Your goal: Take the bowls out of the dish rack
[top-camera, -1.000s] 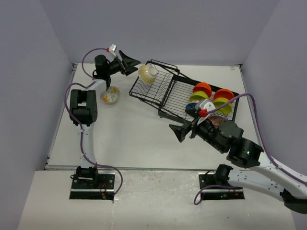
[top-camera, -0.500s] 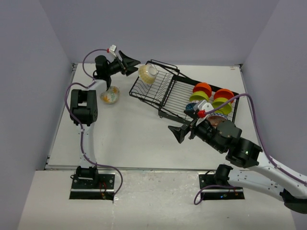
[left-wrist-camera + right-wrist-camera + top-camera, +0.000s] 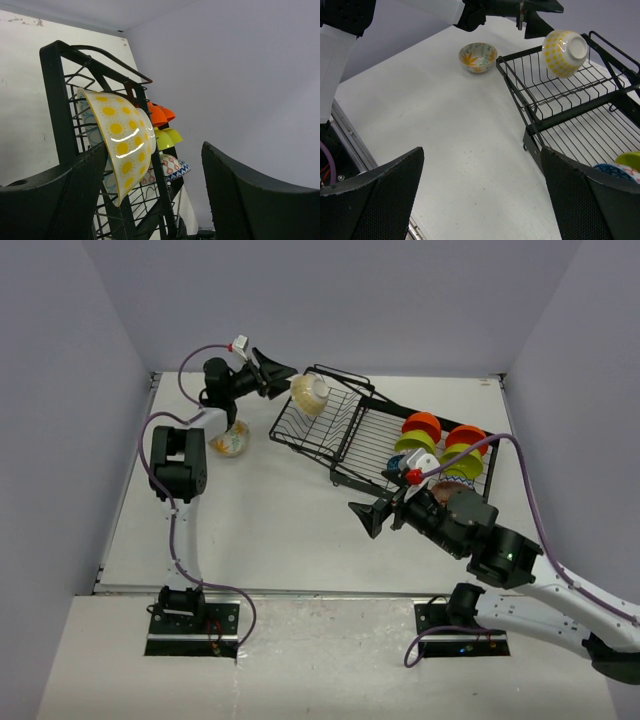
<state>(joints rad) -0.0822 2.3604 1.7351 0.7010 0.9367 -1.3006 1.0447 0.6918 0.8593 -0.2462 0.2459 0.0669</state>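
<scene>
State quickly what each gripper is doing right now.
Left gripper: open, jaws either side of the cream-yellow bowl, not clamped on it.
Right gripper: open, holding nothing.

No writing can be read in any view. The bowls [image 3: 422, 424] carry only colours and patterns, without lettering, and the rack [image 3: 375, 435] shows no label, brand, number or sign.

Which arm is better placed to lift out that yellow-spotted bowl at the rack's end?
The left. The left gripper sits right beside the yellow-spotted bowl, open jaws facing it at the dish rack's far-left end. The right gripper hangs open over the table, well away from that bowl.
</scene>
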